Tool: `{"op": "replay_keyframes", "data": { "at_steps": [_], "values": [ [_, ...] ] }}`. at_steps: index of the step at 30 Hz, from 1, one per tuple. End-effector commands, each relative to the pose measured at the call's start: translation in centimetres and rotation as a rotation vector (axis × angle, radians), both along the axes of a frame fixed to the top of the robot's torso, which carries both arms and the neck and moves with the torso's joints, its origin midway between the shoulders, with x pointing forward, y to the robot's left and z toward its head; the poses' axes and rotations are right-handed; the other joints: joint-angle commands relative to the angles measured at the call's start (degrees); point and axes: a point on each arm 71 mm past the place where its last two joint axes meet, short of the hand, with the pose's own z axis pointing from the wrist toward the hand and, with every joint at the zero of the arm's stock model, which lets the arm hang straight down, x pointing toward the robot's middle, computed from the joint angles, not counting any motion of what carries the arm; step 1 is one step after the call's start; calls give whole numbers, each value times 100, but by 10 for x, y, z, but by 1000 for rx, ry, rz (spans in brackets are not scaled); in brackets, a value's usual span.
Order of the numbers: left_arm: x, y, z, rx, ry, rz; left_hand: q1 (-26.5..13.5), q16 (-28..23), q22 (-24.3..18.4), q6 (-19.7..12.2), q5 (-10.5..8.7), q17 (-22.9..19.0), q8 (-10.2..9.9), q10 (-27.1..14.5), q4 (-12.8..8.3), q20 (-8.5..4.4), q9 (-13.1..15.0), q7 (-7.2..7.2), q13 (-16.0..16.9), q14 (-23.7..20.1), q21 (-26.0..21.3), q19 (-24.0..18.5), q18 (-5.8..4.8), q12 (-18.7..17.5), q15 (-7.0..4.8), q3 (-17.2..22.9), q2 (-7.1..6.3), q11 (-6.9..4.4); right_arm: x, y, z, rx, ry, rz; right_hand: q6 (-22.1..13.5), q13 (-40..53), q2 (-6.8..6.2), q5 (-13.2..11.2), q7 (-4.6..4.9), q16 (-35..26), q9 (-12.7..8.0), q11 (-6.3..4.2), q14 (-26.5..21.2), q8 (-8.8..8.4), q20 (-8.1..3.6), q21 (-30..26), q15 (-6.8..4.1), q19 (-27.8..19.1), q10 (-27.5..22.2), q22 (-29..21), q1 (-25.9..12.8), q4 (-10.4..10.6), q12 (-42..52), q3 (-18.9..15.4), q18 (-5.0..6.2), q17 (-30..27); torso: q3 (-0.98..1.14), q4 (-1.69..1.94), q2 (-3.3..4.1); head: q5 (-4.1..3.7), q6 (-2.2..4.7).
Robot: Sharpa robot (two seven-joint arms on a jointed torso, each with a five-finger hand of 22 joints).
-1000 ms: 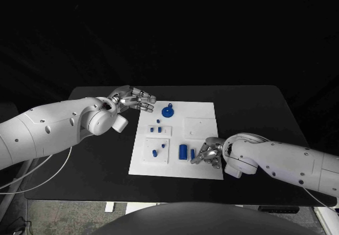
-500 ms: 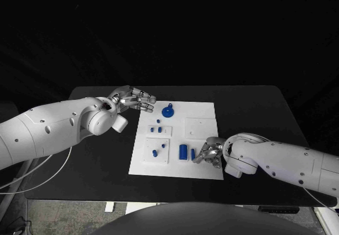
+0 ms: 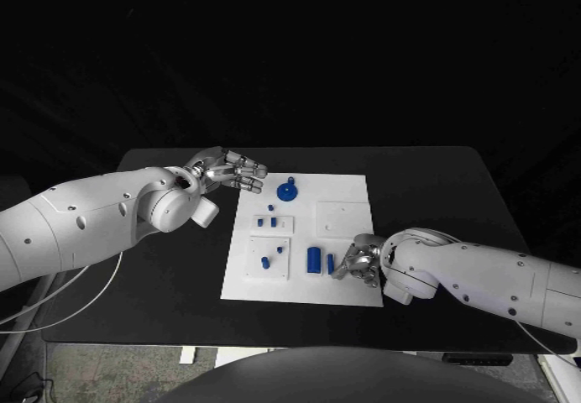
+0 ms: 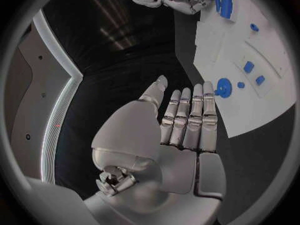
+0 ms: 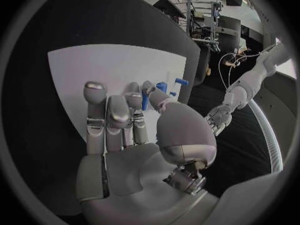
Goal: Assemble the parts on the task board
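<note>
Black and matte, the table (image 3: 170, 277) carries the white board (image 3: 351, 189) in its middle. At the left, the left hand (image 3: 227, 170) hovers near the board's far corner, fingers straight and apart, holding nothing. A round blue knob (image 3: 287, 192), small pegs (image 3: 273, 222) and a thick cylinder (image 3: 314, 258) are smooth hard plastic. At the right, the right hand (image 3: 359, 260) reaches down over a thin blue pin (image 3: 329, 264); whether it pinches it, I cannot tell. I judge a light fingertip pinch is best, because such a pin rolls easily.
</note>
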Motion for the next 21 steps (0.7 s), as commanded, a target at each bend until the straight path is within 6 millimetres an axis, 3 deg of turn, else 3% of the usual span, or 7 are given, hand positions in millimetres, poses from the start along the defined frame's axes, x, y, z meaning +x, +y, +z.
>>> {"op": "replay_keyframes", "data": {
  "at_steps": [1, 11, 16, 18, 21],
  "values": [
    [-1, -2, 1, -7, 0, -17, -7, -17, -6, -57, 17, -4, 24, -26, 39, 22, 3, 3, -5, -24, 28, 26, 49, 27, 2, 3, 33, 23, 2, -4, 0, -29, -13, -22, 21, 6, -9, 58, -17, 28, 5, -37, 25, -15, -8, 15, -27, 68, 14, 392, -34, 11, 19, -73, -12, -11, 0, 1, 2, -1, 1],
    [-1, -3, 0, -7, 3, -21, -7, -17, -6, -57, 17, -4, 24, -26, 39, 22, 3, 3, -5, -24, 28, 26, 49, 27, 2, 3, 33, 23, 0, -4, -3, -57, 31, -8, 23, 15, 7, 202, -17, 46, 4, -36, 23, -16, -5, 14, -24, 66, 14, 393, -26, -39, 24, -214, -20, -16, -3, 4, 1, -5, 1],
    [-1, -3, 0, -6, 4, -22, -7, -17, -6, -57, 17, -4, 24, -26, 39, 22, 3, 3, -5, -24, 28, 26, 49, 27, 2, 3, 33, 23, -1, -4, -5, -69, 57, 6, 27, 13, -44, 665, -19, 40, 3, -35, 19, -17, -5, 5, -23, 60, 7, 391, -50, -100, 14, -324, -26, -26, -3, 4, 1, -5, 1],
    [-1, -2, 0, -6, 5, -22, -7, -17, -6, -57, 17, -4, 24, -26, 39, 22, 3, 3, -5, -24, 28, 26, 49, 27, 2, 3, 33, 23, -2, -4, -5, -64, 66, 14, 30, 11, -132, 1013, -13, 37, -1, -34, 17, -15, -5, -13, -23, 54, 0, 386, -81, -117, 7, -461, -26, -28, -3, 6, 1, -4, 1],
    [-1, -2, 0, -5, 5, -22, -7, -17, -6, -57, 17, -4, 24, -26, 39, 22, 3, 3, -5, -24, 28, 26, 49, 27, 2, 3, 33, 23, -2, -3, -5, -51, 73, 20, 25, 7, -188, 1151, -8, 21, -18, -31, 13, -17, -4, -33, -21, 48, -10, 382, -74, -106, -3, -683, -25, -40, -2, 2, 0, -1, 1]
  ]
}}
